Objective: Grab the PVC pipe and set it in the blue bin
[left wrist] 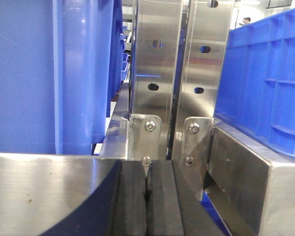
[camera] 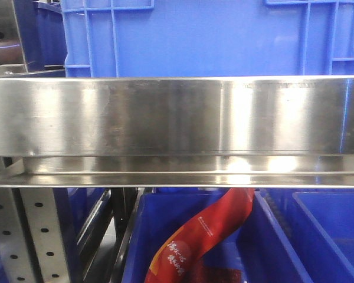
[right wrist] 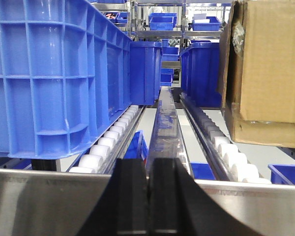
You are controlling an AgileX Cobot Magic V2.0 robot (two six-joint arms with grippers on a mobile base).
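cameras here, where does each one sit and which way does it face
Front view: level with a steel shelf rail, facing it; blue bin above, red pack in a bin below; no robot parts show.
Left wrist: behind the shut left fingers, facing steel uprights between blue bins.
Right wrist: behind the shut right fingers, looking down a roller lane past a cardboard box.
Shared: both wrist views show a steel rail in the foreground and blue bins.
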